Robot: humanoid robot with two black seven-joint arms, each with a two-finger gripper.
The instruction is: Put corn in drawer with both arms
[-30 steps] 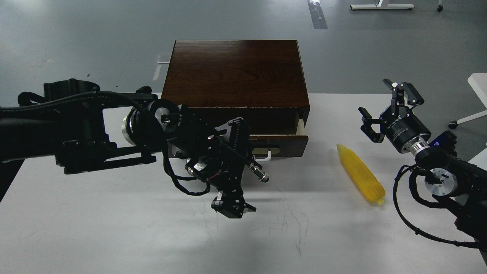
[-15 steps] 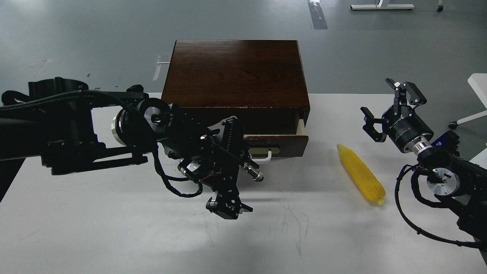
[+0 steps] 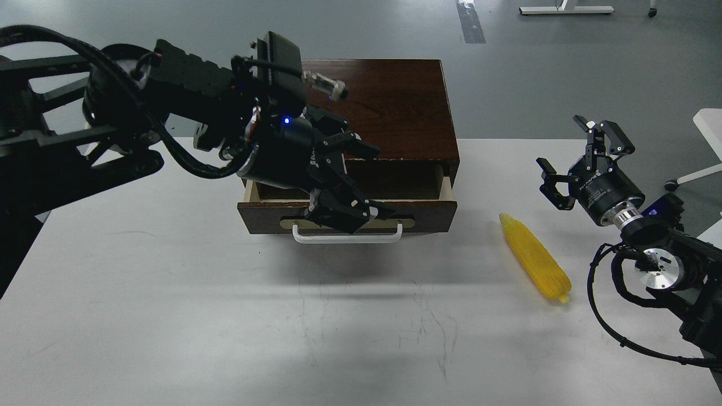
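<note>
The yellow corn [image 3: 535, 258] lies on the white table [image 3: 169, 316], right of the cabinet, paler tip pointing away from me. The dark brown cabinet [image 3: 395, 107] has its drawer [image 3: 260, 216] pulled partly out, showing pale inner sides and a white bar handle [image 3: 347, 238]. My left gripper [image 3: 354, 181] hangs over the drawer front, its fingers spread open and empty; its lower fingers overlap the beige handle plate. My right gripper [image 3: 572, 159] is open and empty, raised to the right of and beyond the corn.
The cabinet stands at the table's far edge, with grey floor behind it. A white furniture corner [image 3: 712, 121] and a caster wheel [image 3: 671, 184] show at the far right. My left arm covers the cabinet's left part.
My left arm has swung up from the table in front of the drawer to above the drawer front, uncovering most of the front and handle. The right gripper has barely moved. The corn has not moved.
</note>
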